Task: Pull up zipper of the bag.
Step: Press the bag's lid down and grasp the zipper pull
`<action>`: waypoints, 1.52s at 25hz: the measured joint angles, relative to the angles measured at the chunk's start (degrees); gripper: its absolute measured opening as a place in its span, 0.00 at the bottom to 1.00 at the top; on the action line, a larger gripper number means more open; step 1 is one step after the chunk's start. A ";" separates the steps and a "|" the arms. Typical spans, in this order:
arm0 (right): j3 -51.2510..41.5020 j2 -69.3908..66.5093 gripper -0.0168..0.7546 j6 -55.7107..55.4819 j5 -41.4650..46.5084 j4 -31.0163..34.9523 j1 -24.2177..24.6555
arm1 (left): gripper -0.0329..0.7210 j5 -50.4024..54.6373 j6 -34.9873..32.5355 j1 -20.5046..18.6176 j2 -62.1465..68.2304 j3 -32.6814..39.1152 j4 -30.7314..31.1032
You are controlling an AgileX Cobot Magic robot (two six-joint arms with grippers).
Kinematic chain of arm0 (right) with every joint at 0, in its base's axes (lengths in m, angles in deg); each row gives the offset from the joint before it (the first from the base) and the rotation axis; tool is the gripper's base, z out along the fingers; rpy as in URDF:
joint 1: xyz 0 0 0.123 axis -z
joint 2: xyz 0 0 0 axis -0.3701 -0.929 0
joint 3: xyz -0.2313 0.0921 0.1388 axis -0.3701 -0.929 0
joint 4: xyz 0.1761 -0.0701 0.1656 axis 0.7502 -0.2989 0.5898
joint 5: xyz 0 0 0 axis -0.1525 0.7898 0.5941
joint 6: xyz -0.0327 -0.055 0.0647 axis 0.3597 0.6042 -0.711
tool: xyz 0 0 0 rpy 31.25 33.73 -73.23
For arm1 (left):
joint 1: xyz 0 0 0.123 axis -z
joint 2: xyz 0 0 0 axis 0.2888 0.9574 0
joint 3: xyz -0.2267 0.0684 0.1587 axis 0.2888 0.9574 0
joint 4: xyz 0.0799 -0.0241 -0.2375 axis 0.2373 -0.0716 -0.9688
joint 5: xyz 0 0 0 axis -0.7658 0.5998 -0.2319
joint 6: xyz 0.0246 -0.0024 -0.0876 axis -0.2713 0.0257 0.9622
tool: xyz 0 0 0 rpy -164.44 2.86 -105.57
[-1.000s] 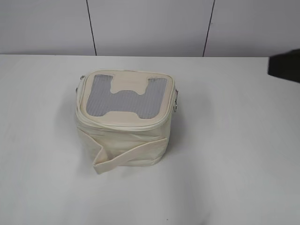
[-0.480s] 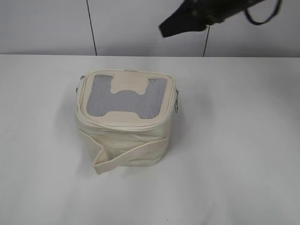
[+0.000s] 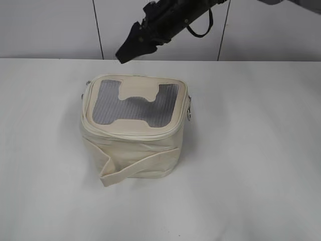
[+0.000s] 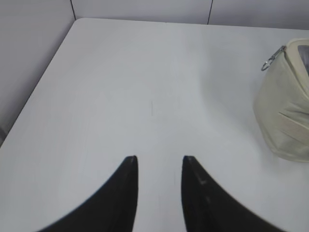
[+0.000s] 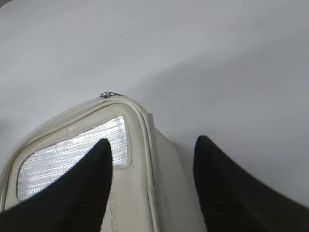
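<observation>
The cream bag stands in the middle of the table, its grey mesh top with the H patch facing up. The zipper runs round the top panel edge. One silver ring pull hangs at the right side, another at the back left corner. My right gripper hovers open above the bag's back edge. In the right wrist view it straddles a top corner, with a pull ahead of it. My left gripper is open and empty over bare table, left of the bag.
The wide cream strap droops across the bag's front to the table. The white table ends at a grey panelled wall behind. In the left wrist view the table's left edge is close.
My right arm has swung in from the right edge of the exterior view, leftwards across the back, and now hangs over the bag's back edge. The bag has not moved.
</observation>
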 joint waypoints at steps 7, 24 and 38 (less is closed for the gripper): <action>1.75 -4.74 0.57 -0.89 1.06 -1.43 -2.25 | 0.36 0.00 0.00 0.00 0.63 0.00 0.00; 2.07 -5.19 0.09 -3.44 0.96 -5.47 -3.58 | 0.56 -23.95 -38.82 0.00 30.92 -2.16 -29.82; 2.07 -5.19 0.09 -3.51 1.42 -4.48 -3.58 | 0.62 -27.27 -94.84 4.17 81.11 -21.28 -54.56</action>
